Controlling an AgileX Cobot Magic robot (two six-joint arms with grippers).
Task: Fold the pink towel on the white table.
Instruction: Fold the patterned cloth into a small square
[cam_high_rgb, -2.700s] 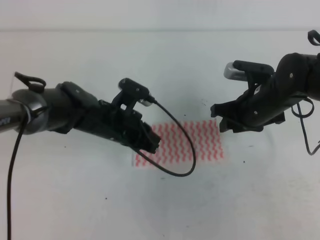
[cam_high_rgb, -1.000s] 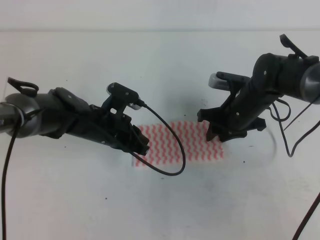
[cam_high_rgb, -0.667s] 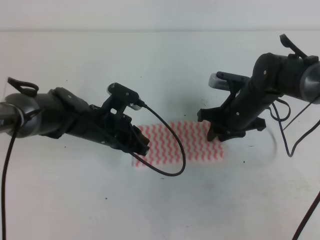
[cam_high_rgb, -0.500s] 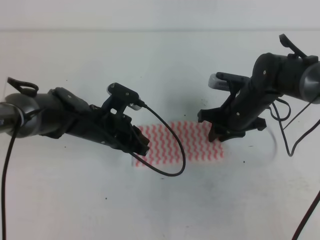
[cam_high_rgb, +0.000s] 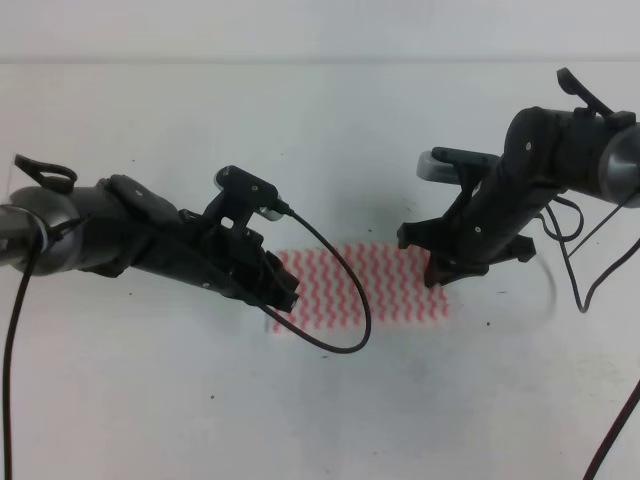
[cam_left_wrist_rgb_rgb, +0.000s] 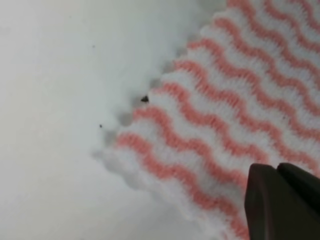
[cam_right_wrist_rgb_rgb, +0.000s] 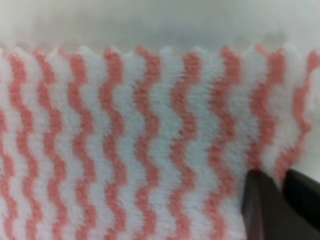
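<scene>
Both grippers are now pressing low at opposite ends of the pink towel (cam_high_rgb: 360, 285) — left gripper (cam_high_rgb: 283, 297), right gripper (cam_high_rgb: 440, 272) — jaw states indiscernible; towel lying flat beneath them on the white table (cam_high_rgb: 320, 400), grasp imminent.

Pale wall band (cam_high_rgb: 320, 30) along the top, even diffuse light, soft shadows, no windows visible

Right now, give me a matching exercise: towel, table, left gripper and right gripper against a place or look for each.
1 towel
2 table
3 left gripper
4 right gripper

A plain white with dark specks
B at the towel's right end
C pink and white wavy stripes
D at the towel's left end

Pairs: 1-C, 2-A, 3-D, 4-B
</scene>
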